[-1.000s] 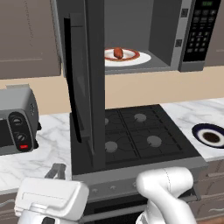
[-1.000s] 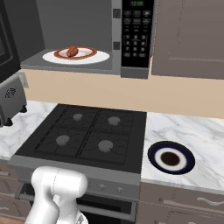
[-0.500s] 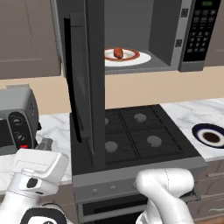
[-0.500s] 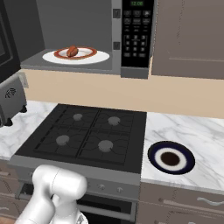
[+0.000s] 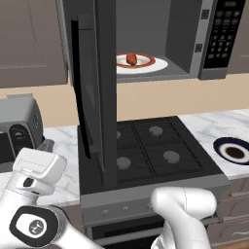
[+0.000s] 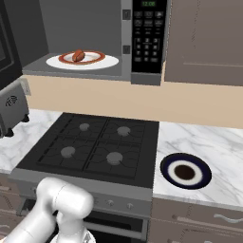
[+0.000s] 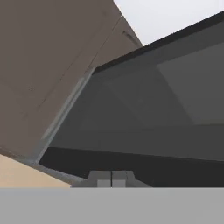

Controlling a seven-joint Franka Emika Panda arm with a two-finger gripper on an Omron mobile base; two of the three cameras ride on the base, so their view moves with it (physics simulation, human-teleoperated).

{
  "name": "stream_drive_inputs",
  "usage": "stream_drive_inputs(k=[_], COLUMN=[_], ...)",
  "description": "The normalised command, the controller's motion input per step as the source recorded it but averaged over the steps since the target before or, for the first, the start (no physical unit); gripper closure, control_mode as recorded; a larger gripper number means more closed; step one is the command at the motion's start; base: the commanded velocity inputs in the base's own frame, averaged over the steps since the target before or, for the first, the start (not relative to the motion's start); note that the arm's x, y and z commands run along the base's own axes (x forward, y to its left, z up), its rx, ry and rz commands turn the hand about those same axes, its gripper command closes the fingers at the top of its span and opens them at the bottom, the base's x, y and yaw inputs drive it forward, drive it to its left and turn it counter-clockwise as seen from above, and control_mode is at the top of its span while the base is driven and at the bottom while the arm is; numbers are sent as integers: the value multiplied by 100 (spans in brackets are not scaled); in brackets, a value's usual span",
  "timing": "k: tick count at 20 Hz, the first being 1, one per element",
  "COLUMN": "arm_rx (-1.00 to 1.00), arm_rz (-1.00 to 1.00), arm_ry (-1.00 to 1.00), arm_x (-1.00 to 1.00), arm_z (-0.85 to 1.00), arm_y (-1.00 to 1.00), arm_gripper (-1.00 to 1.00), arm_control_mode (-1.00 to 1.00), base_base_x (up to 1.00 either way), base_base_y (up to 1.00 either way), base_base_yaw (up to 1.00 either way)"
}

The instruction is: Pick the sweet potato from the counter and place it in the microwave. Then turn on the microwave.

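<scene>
The sweet potato (image 5: 131, 59) (image 6: 78, 55) lies on a white, red-rimmed plate (image 5: 158, 64) (image 6: 107, 61) inside the microwave (image 5: 221, 39) (image 6: 147, 38). The microwave's door (image 5: 95, 97) stands wide open, swung out to the left over the stove. My gripper (image 5: 46, 144) is low on the left, in front of the toaster oven and left of the door's edge. In the hand view the gripper (image 7: 112, 178) is shut on nothing, its tips pressed together, and looks up at the door's dark outer face (image 7: 153, 113). The marble counter (image 5: 214, 124) (image 6: 209, 142) flanks the stove.
A black four-burner stovetop (image 5: 151, 151) (image 6: 95, 147) lies under the microwave. A silver toaster oven (image 5: 14, 133) (image 6: 10, 107) stands on the left counter. A dark blue bowl (image 5: 235, 151) (image 6: 185, 171) sits on the right counter. Brown wall cabinets (image 6: 209, 38) hang beside the microwave.
My hand has risen at the lower left of the left base view, coming up beside the open door. The sweet potato, plate and door have stayed put.
</scene>
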Motion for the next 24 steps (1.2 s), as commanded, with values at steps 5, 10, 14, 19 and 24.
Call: stream_drive_inputs(k=[5, 10, 14, 19, 24], arm_rx=[0, 0, 0, 0, 0], arm_rz=[-17, -13, -10, -8, -7], arm_ry=[-5, -4, 0, 0, 0], arm_x=[0, 0, 0, 0, -3], arm_z=[13, 20, 11, 11, 21], arm_y=[0, -13, -32, -49, -57], arm_gripper=[100, 100, 100, 100, 100], arm_control_mode=[-100, -100, -100, -100, -100], base_base_x=[0, 0, 0, 0, 0], base_base_y=[0, 0, 0, 0, 0], base_base_yaw=[0, 0, 0, 0, 0])
